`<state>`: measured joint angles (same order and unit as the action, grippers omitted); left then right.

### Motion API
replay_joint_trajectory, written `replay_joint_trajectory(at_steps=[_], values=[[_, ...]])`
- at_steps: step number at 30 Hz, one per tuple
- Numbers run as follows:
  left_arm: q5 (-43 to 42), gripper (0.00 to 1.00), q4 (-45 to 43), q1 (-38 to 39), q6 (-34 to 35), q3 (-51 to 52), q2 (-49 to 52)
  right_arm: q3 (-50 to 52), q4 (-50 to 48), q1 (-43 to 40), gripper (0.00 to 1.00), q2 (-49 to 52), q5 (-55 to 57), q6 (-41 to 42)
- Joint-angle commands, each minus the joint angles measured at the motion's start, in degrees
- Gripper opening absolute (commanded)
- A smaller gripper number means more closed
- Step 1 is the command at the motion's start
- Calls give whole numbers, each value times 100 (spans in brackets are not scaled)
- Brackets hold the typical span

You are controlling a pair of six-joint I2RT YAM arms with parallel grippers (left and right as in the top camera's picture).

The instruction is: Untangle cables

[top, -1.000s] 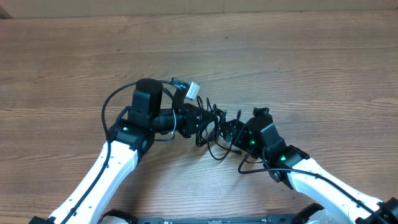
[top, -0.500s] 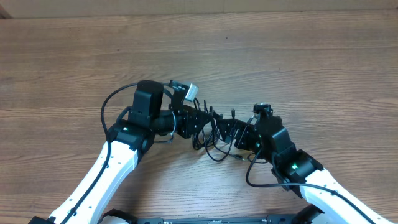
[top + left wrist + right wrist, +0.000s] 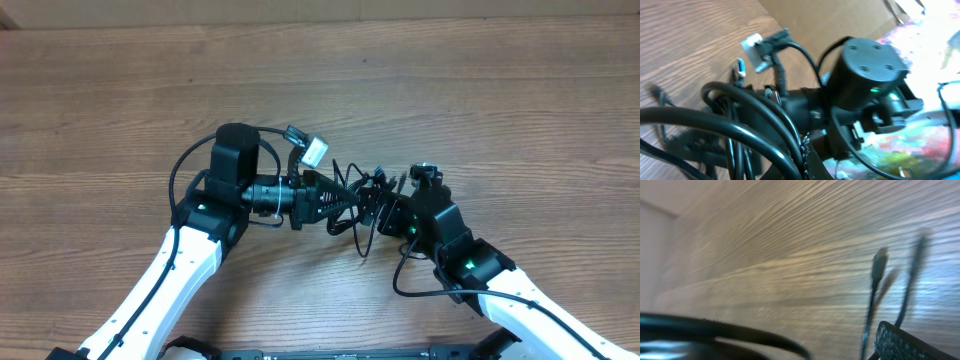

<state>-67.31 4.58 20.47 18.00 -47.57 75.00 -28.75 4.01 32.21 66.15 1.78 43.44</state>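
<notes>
- Your left claw was clenched tight. From overhead, the knot of cables was bunched at its tip, so it looked to be gripping a strand of them.
- Your right claw stood released, jaws wide, just beside the same knot on the opposite side. Its wrist view showed one finger pad with nothing against it and two plug ends dangling above the surface.
- The cables sat between the two claws, mostly lifted. One loop trailed down toward the arm bases.
- You could have expected them to handle as thin, light and limp, with some spring in the loops. A strand would likely slip through a loose pinch, and the small plugs would likely catch on crossing loops.
- The best hold was probably on a free strand just behind a plug, or on the trailing loop, rather than in the dense middle.
- The left arm's own pale wrist camera sat just above the left claw. It belonged to the rig, not to the tangle.
- The thicker rig cables looped near both arms and were easy to mistake for, or snag on, the thin ones.
- The left wrist view was crowded with blurred black loops, so which strand crossed which was unreadable.
</notes>
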Motion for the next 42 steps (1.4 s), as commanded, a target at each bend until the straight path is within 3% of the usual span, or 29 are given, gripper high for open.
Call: replay_joint_trajectory(at_steps=[1, 4, 11, 18, 23, 31, 36, 42], values=[[-706, 4, -35, -107, -26, -103, -125, -98, 254, -273, 100, 105, 922, -4], [-540, 4, -4, -339, -22, -103, -125, -98, 691, -581, 100, 105, 911, 70], [831, 4, 455, -1095, 122, -103, -125, -98, 1305, -1003, 100, 105, 848, 212], [1274, 4, 964, -1707, 197, -103, -125, -98, 1368, -1016, 100, 105, 734, 321], [1744, 4, 1309, -1792, 229, -103, -125, -98, 1464, -1016, 100, 107, 658, 323], [2452, 4, 1331, -1891, 852, -103, -125, -98, 1805, -1019, 100, 107, 1119, 651], [2310, 4, 1325, -2583, 1093, -103, -125, -98, 2350, -1019, 100, 107, 1674, 1084], [1919, 4, 1370, -3569, 1259, -103, -125, -96, 2264, -1016, 100, 107, 1657, 1080]])
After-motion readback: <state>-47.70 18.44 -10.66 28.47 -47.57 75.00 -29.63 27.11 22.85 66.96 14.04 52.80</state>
